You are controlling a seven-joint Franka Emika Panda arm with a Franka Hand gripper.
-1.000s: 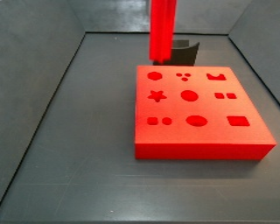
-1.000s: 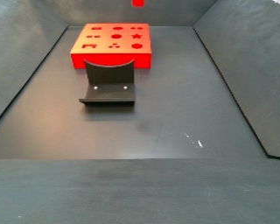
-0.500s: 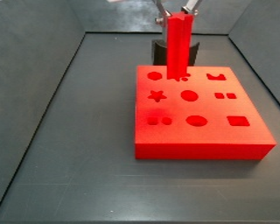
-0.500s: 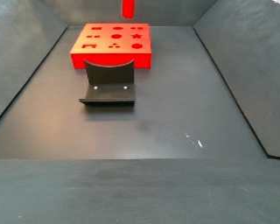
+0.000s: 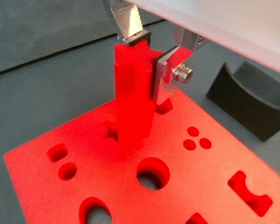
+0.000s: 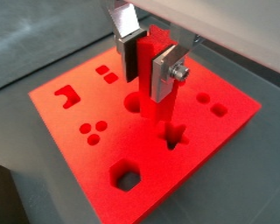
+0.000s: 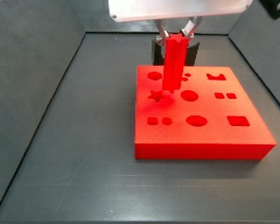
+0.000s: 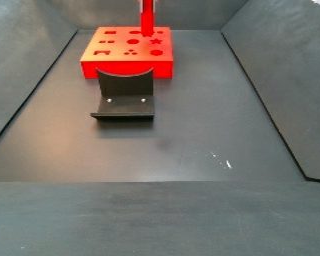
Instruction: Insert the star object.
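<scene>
My gripper [image 7: 177,37] is shut on the star object [image 7: 171,66], a long bright red peg held upright. In both wrist views the silver fingers [image 5: 168,72] [image 6: 164,73] clamp the peg [image 5: 132,92] [image 6: 150,83] near its upper end. It hangs over the big flat red block [image 7: 224,131]. Its lower end hangs beside the star-shaped hole [image 6: 175,136] on the block's left side. The tip is not inside the hole. In a side view the peg [image 8: 145,18] and the silver fingers show above the block [image 8: 127,66].
The dark fixture [image 8: 124,95] stands on the floor against one side of the block, also seen behind the block [image 7: 187,51] and in a wrist view [image 5: 254,98]. The block has several other shaped holes [image 7: 196,121]. Grey walls [image 7: 38,70] enclose the dark floor.
The gripper with the peg has come down and forward, from above the block's far edge to beside the star-shaped hole. The gripper body now shows in a side view.
</scene>
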